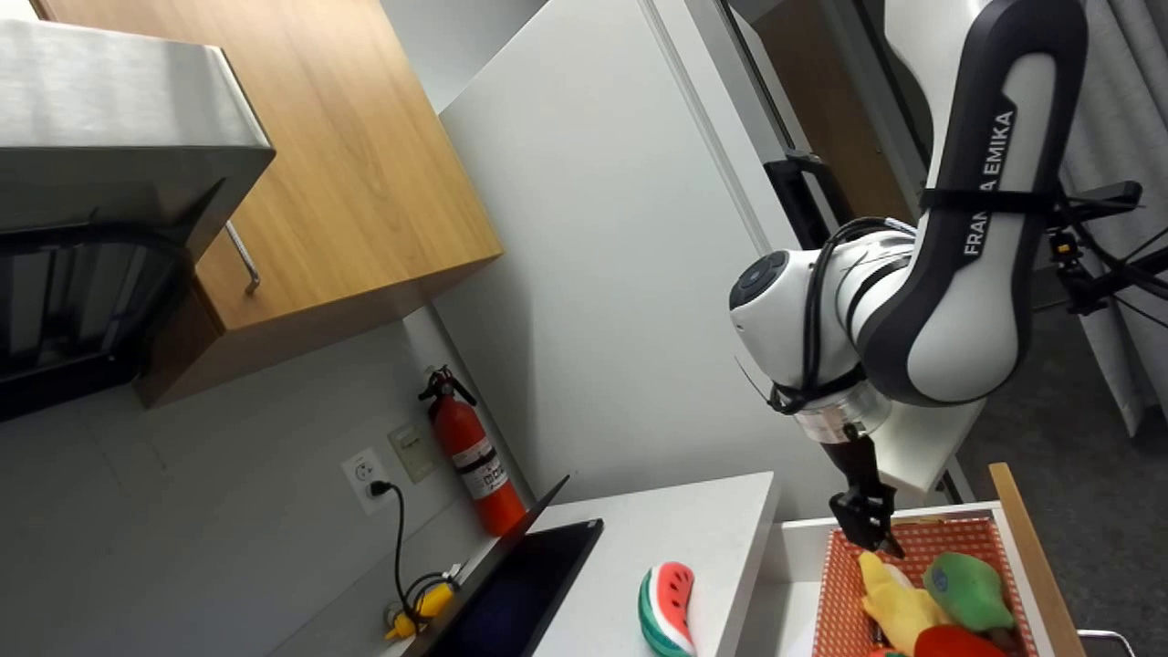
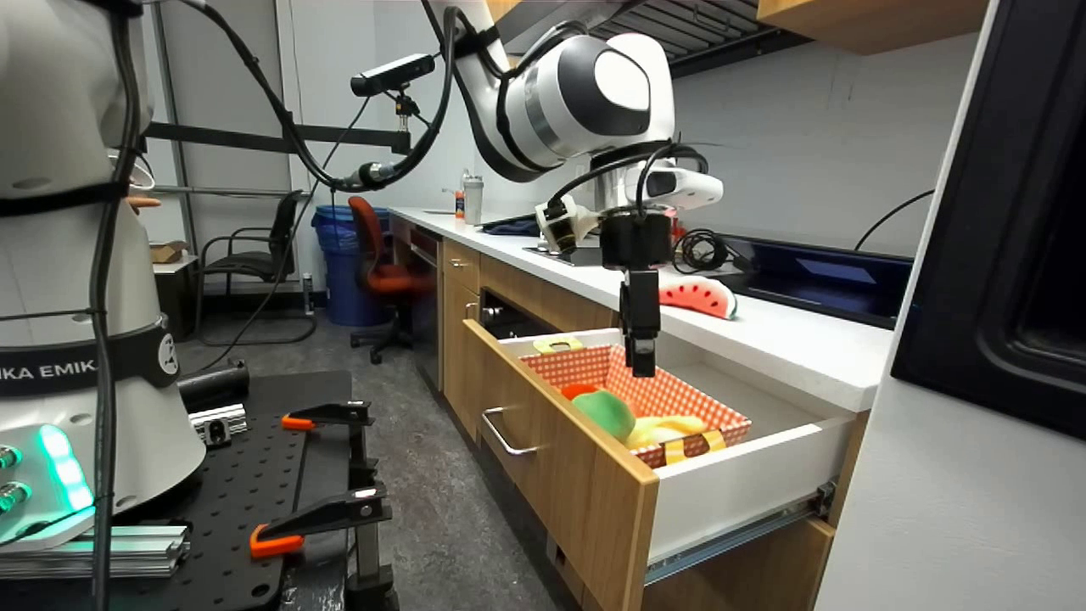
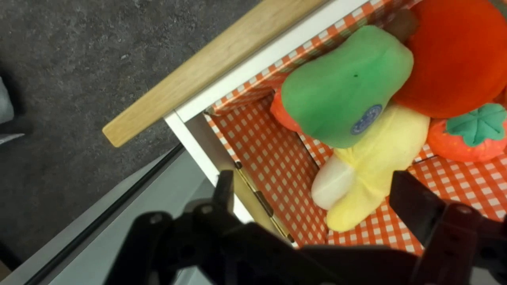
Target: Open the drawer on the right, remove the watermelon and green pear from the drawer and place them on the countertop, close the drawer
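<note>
In an exterior view the drawer (image 1: 1040,566) stands pulled out, and the watermelon (image 1: 673,602) lies on the countertop (image 1: 675,511), to the left of it. I judge therefore that the opening of the drawer and the placing of the watermelon are done. The green pear (image 1: 969,589) is inside the drawer, at the right, so its removal and the closing are left. The near end of the drawer and a red fruit (image 1: 954,642) are cut off by the lower edge.

In an exterior view the gripper (image 2: 642,369) hangs over the drawer; it is seen from the side, so the gap cannot be read there. The drawer's front hides the lower part of the green pear, and the left end of the watermelon seems to go behind the gripper.

In the wrist view the fingers (image 3: 225,190) are spread wide and grasp nothing. The green pear lies apart from them, farther away, covering part of a yellow fruit (image 3: 374,166). An orange-red thing (image 3: 284,113) under its left end is mostly covered; I cannot say what it is.
</note>
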Available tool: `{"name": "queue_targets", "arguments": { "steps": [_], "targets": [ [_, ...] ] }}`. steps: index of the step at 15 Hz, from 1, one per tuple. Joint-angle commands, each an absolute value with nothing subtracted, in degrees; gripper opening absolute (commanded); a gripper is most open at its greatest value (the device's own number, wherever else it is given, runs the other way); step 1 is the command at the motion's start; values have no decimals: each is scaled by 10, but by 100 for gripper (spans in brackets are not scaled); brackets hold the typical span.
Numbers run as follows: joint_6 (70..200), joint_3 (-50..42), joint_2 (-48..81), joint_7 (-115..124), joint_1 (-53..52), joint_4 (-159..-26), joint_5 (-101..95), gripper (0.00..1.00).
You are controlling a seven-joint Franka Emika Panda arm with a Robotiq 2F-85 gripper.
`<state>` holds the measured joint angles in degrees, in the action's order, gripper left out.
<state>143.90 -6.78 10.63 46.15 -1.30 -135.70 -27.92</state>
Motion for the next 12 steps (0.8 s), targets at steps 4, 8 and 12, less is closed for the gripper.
{"name": "queue_targets", "arguments": {
  "steps": [4,8,12],
  "targets": [
    [1438,-65,121,444,-10,-1358,-188,100],
    [1440,-68,134,444,-9,-1350,-155,100],
    [1440,-70,146,441,-8,-1341,-128,89]
  ]
}}
